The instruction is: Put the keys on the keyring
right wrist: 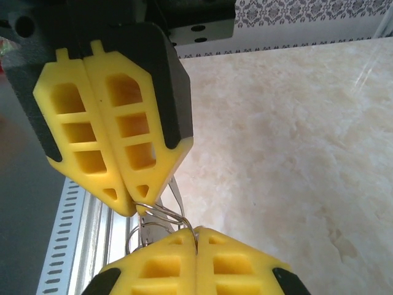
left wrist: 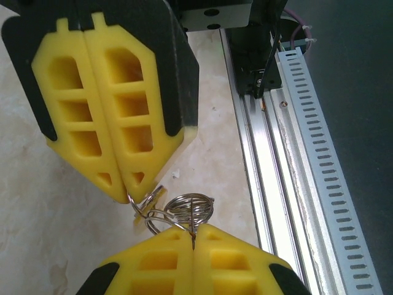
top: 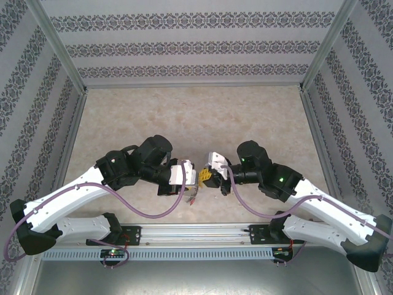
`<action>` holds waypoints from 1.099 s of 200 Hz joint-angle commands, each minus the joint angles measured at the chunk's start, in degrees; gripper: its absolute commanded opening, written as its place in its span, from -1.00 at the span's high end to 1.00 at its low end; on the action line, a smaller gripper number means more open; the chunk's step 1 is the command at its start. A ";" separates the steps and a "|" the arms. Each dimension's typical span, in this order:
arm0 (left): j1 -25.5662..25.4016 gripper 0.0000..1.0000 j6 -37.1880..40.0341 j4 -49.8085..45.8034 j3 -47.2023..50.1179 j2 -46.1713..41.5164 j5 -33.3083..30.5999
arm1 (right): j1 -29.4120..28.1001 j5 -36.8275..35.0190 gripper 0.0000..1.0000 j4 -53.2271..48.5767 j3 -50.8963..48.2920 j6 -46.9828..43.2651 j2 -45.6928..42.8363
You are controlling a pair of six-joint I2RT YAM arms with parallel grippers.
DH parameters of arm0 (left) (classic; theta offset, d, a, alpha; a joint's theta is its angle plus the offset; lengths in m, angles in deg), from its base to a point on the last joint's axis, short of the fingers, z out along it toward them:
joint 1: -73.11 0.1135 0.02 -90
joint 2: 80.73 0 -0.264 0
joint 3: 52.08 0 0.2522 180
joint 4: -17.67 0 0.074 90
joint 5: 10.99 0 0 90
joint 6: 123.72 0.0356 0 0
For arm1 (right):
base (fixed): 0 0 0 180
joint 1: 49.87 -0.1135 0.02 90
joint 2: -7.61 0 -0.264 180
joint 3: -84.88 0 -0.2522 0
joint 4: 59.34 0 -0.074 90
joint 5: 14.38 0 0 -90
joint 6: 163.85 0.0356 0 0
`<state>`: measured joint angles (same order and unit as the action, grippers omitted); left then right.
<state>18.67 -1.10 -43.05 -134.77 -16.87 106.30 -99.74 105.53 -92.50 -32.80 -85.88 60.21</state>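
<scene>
Patterned wallpaper panels (top: 196,46) enclose the cell on three sides, held by aluminium corner posts, and a pale marbled tabletop (top: 196,117) fills the floor between them. Along its near edge runs an aluminium rail (top: 196,233) with a slotted cable duct (left wrist: 319,153) beside it. The left arm (top: 80,190) and the right arm (top: 307,196), white and black with purple cables (top: 141,212) looping from them, bend inward and meet above the near middle of the tabletop, just beyond the rail. The left end effector (left wrist: 128,195) is clenched, its yellow fingers pressed flat together, with a small wire loop pinched at the very tips. The right end effector (right wrist: 136,208) faces it tip to tip, also clenched, and thin wire runs into the seam between its fingers. Between the two sets of tips sits the keyring (left wrist: 189,199), grey wire in overlapping round loops, held clear of the tabletop; in the left wrist view its largest loop stands nearly face-on, upright by the left fingertips. The keys (top: 193,198) dangle just under the meeting point, their long axes trailing toward the rail in the top view; which colours they are is too small to tell.
</scene>
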 commanded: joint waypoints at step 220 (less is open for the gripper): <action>-2.29 1.00 -2.63 7.72 0.86 -7.47 9.20 | -4.65 4.00 0.23 5.46 -3.99 -2.74 -14.67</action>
<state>17.54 -2.28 -39.38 -134.09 -22.51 111.00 -103.04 104.57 -89.70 -36.70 -86.27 44.84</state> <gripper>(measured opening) 0.045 0.388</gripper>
